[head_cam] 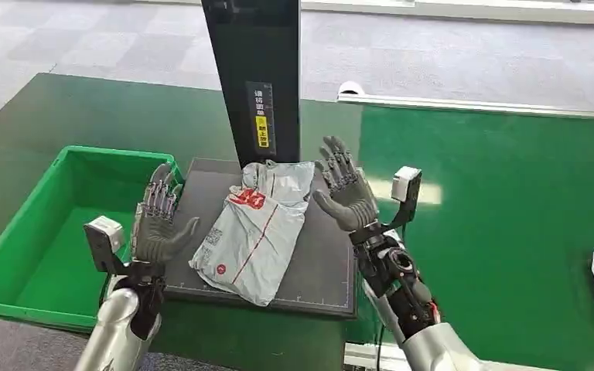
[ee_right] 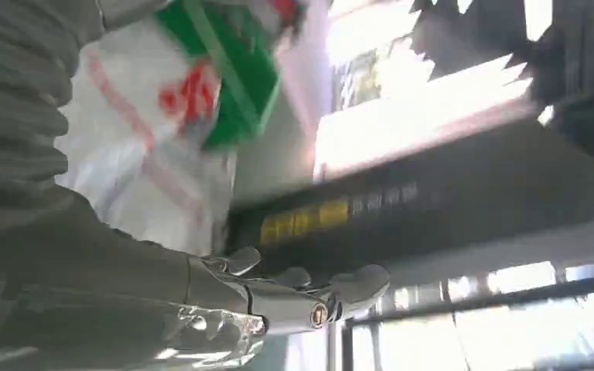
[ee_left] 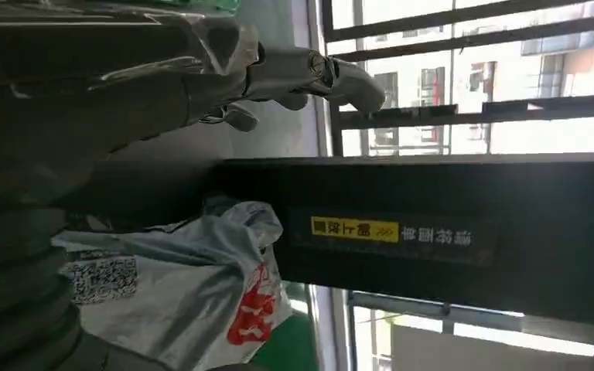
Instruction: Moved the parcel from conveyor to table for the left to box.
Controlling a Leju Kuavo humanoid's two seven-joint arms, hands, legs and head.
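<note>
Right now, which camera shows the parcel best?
The head view: the whole parcel lies on the dark platform between both open hands. The left wrist view shows one end sharply; the right wrist view shows it blurred.

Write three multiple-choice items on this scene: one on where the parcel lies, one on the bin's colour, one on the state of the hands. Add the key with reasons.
1. The parcel lies:
A. in the bin
B. on the black platform
C. on the floor

2. The bin is:
A. green
B. blue
C. red

3. The left hand and right hand are:
A. both gripping the parcel
B. both open, one on each side of the parcel
C. both inside the bin

Key: 1 B, the parcel rests flat on the platform; 2 A, its walls are green; 3 B, fingers are spread, holding nothing.
</note>
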